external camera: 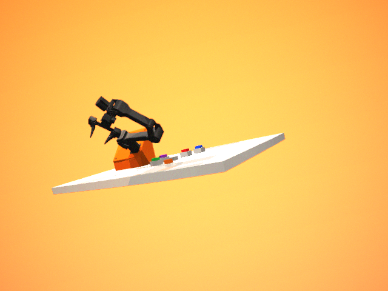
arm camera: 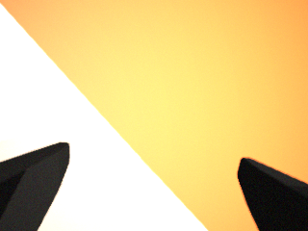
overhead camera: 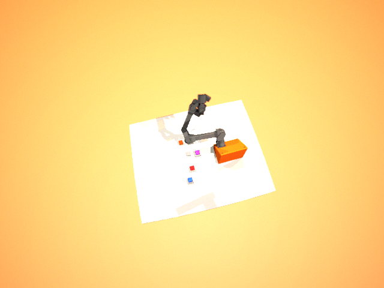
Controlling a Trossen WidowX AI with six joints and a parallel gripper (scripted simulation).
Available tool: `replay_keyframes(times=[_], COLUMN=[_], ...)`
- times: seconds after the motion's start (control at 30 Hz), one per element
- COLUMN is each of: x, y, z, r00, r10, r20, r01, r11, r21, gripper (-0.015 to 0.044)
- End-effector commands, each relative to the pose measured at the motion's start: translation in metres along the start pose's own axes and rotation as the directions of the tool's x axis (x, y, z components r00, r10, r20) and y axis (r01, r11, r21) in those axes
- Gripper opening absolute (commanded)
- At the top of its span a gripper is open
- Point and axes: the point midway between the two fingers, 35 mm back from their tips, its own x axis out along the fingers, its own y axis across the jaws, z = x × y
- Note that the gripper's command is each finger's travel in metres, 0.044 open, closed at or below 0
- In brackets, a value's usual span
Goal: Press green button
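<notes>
The green button point(external camera: 155, 159) sits on a pale base on the white table top point(overhead camera: 161, 186) point(external camera: 250, 147), near the orange block, in the exterior view. In the top view it is hidden behind the arm's elbow. It looks unpressed. My gripper point(external camera: 97, 140) point(arm camera: 156, 159) is open and empty. It hangs high, near the table's edge and well away from the green button. The wrist view shows both fingertips wide apart over the table edge, with no button in sight.
A purple button point(overhead camera: 197, 152) point(external camera: 162, 155), a red button point(overhead camera: 192, 168) point(external camera: 185, 150) and a blue button point(overhead camera: 189, 179) point(external camera: 199, 146) stand on the table. An orange block point(overhead camera: 180, 142) point(external camera: 168, 161) and a grey block point(overhead camera: 188, 153) point(external camera: 174, 157) lie near the green and purple buttons.
</notes>
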Motion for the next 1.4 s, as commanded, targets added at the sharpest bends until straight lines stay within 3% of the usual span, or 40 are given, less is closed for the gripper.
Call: replay_keyframes(times=[0.0, 0.13, 0.27, 0.5, 0.7, 0.87, 1.03, 1.2, 1.37], x=[0.000, 0.002, -0.014, -0.093, -0.184, -0.255, -0.306, -0.328, -0.319], y=[-0.002, -0.042, -0.086, -0.127, -0.118, -0.080, -0.024, 0.043, 0.108], z=[-0.002, -0.045, -0.100, -0.179, -0.212, -0.212, -0.190, -0.153, -0.111], r00=[1.000, 0.959, 0.806, 0.364, -0.042, -0.291, -0.399, -0.350, -0.166], r10=[-0.005, -0.139, -0.270, -0.310, -0.141, 0.106, 0.392, 0.654, 0.836], r20=[-0.011, -0.249, -0.526, -0.878, -0.989, -0.951, -0.829, -0.671, -0.522], r01=[0.005, 0.175, 0.449, 0.873, 0.999, 0.869, 0.553, 0.136, -0.276], r11=[1.000, 0.976, 0.859, 0.441, -0.031, -0.387, -0.618, -0.673, -0.548], r21=[0.004, 0.132, 0.247, 0.207, -0.038, -0.309, -0.559, -0.727, -0.790], gripper=[0.0400, 0.0400, 0.0400, 0.0400, 0.0400, 0.0400, 0.0400, 0.0400, 0.0400])
